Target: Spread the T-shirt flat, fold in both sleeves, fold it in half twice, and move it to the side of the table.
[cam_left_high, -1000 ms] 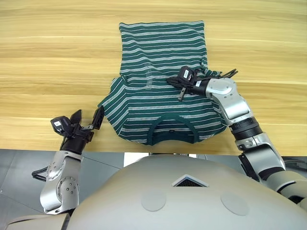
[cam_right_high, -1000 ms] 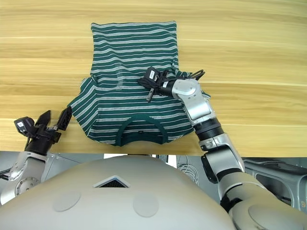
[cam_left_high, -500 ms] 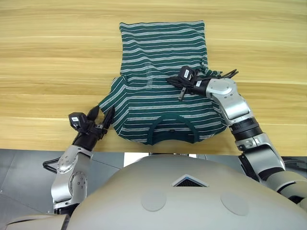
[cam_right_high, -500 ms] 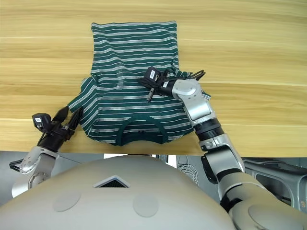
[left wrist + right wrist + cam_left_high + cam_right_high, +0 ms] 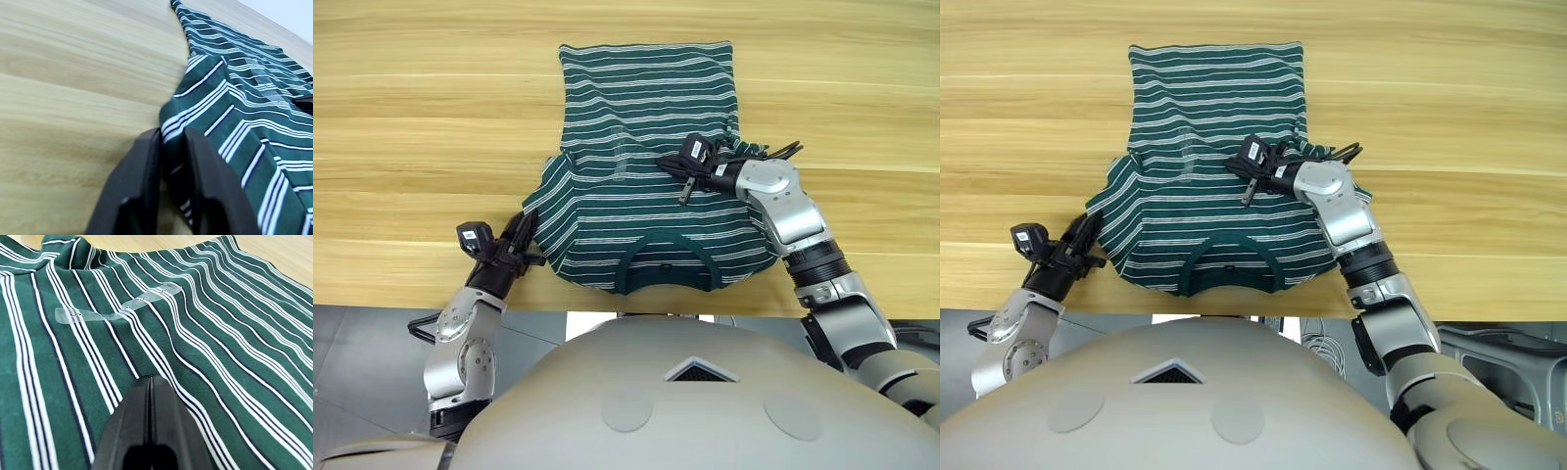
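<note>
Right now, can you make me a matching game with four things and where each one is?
Things:
1 left gripper
2 right gripper
3 collar
4 clear strip

Places:
A shut, tip pressed on the shirt's middle
B by the table's near edge
C fingers closed around the sleeve's edge
D lying across the stripes

Pairs: 1-C, 2-A, 3-B, 4-D.

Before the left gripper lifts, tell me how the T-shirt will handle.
Likely floppy: the T-shirt lies in soft folds, so it should drape from the left gripper pinching its sleeve edge. Probably light: thin knit. The smooth wooden table probably lets it slide.
</note>
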Robot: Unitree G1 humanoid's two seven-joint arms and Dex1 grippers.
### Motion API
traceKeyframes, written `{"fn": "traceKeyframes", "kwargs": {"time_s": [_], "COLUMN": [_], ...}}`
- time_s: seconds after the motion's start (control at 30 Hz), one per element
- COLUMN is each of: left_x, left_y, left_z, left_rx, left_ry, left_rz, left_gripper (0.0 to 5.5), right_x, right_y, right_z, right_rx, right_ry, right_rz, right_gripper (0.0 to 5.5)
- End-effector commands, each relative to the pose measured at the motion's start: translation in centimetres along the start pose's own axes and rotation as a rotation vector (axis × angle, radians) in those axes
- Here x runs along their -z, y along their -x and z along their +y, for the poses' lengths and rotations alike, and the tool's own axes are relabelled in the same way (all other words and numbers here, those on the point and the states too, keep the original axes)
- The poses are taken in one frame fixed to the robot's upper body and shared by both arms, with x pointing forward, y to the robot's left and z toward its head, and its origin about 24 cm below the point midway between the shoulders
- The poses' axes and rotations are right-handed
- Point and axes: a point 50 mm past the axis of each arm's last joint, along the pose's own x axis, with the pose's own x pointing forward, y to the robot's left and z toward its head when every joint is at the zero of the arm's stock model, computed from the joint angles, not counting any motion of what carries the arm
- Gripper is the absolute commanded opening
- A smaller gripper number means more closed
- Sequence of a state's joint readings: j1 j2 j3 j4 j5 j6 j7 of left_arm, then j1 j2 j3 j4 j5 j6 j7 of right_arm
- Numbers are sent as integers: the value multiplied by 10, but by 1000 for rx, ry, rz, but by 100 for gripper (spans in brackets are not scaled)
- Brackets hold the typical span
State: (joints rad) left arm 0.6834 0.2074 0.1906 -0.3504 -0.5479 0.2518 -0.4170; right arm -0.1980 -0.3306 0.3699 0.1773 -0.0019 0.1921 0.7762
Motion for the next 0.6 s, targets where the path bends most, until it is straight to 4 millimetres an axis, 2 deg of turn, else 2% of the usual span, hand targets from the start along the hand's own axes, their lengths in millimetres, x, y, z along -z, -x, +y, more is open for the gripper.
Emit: {"fn": "traceKeyframes", "kwargs": {"time_s": [0.03, 0.2, 0.4, 0.6], "left_x": [-2, -16, -22, -22], "left_y": [-2, -2, 0, 1], "left_z": [2, -12, -47, -73], "left_rx": [-25, 27, 153, 273], "left_ry": [28, 51, 42, -142], "left_rz": [-26, -116, -121, -55], "left_gripper": [12, 5, 5, 5], "right_x": [2, 1, 2, 0], "right_y": [2, 2, 1, -1], "right_z": [-3, -3, -3, -3], "right_rx": [19, 19, 21, 19], "right_ry": [-4, 3, 4, 11], "right_rz": [15, 17, 16, 13], "right_gripper": [0, 0, 0, 0]}}
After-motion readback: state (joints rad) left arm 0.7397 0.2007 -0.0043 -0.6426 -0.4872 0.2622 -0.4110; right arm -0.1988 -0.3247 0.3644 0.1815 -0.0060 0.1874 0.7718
